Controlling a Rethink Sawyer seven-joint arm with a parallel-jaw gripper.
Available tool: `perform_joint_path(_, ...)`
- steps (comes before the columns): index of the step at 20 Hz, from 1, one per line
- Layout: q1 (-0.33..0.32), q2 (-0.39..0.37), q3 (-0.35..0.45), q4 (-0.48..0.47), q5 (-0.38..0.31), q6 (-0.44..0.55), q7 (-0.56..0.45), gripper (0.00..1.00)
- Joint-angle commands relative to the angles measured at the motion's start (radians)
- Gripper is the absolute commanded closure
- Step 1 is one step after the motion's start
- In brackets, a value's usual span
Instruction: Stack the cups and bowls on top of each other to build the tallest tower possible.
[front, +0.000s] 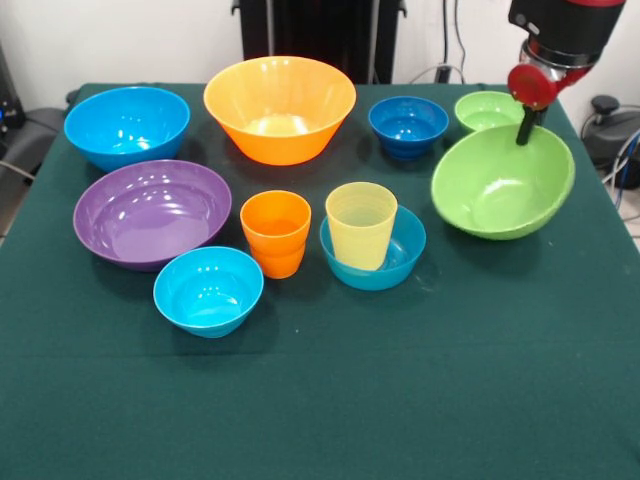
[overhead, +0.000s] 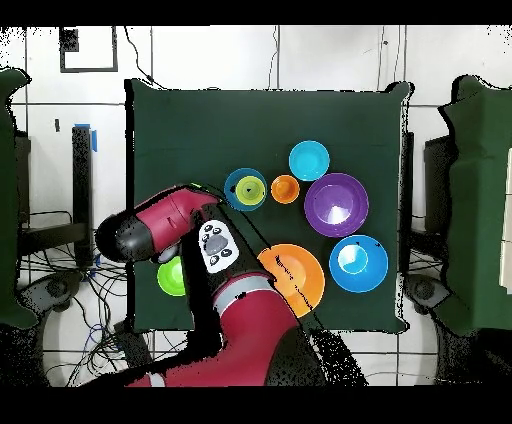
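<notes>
My gripper (front: 524, 132) comes down at the right back of the table and is shut on the far rim of the large lime green bowl (front: 503, 182), which tilts with its mouth toward the camera. The pale yellow cup (front: 361, 224) stands upright inside a small light blue bowl (front: 405, 250). The orange cup (front: 276, 233) stands just left of it. A second small light blue bowl (front: 208, 290) sits front left. In the overhead view the arm (overhead: 165, 228) hides the gripper and nearly all of the large green bowl.
The purple bowl (front: 152, 212) and large blue bowl (front: 127, 125) sit at the left. The large orange bowl (front: 280, 108) is at the back middle. The dark blue small bowl (front: 407, 125) and small lime green bowl (front: 487, 108) stand to the left of the gripper.
</notes>
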Motion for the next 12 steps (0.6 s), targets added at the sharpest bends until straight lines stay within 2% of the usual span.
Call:
perform_joint_path(1,-0.019,-0.007,0.049,-0.020,0.012,0.006,0.005,0.00)
perform_joint_path(8,-0.042,-0.025,0.060,-0.009,0.030,0.055,-0.029,0.00)
perform_joint_path(12,-0.078,-0.092,0.069,0.071,0.060,0.066,-0.031,0.00)
